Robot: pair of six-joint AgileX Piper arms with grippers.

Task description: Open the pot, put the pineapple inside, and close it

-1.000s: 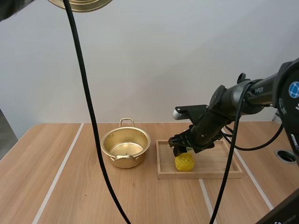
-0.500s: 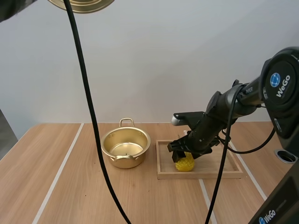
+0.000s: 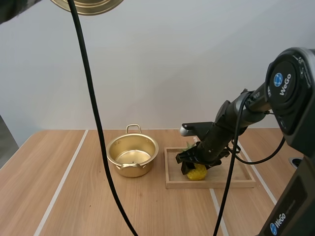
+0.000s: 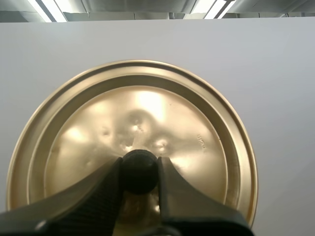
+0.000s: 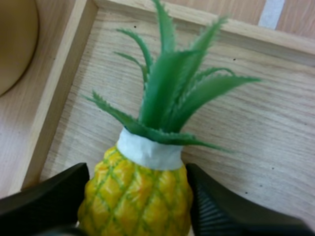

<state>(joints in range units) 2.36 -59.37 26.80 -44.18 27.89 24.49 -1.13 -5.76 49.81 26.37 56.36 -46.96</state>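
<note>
Golden lid [image 4: 147,108] clamped in our left gripper [image 4: 140,169]; right gripper [image 5: 137,201] spread astride pineapple [image 5: 138,172]. Grasp step: next we close, lift toward pot [image 3: 147,160].

The right arm [image 3: 248,101] above the wooden tray [image 3: 231,181] is matt black, built of rounded tubular links joined by thick cylindrical joints. The big round joint housing [image 3: 290,81] up and to the right of the tray carries a blue disc logo and white "WeGo" lettering. A second black housing [image 3: 290,211], on the near side of the tray's right end, bears the same blue disc and white "WeGo". The right gripper [image 3: 196,167] over the tray's left part is black with a blocky body. Its two fingers [image 5: 231,216] are black and tapering, with fine ribbing on an inner face. The left gripper [image 4: 140,172] has ribbed black fingers [image 4: 93,201] that curve to rounded tips.
</note>
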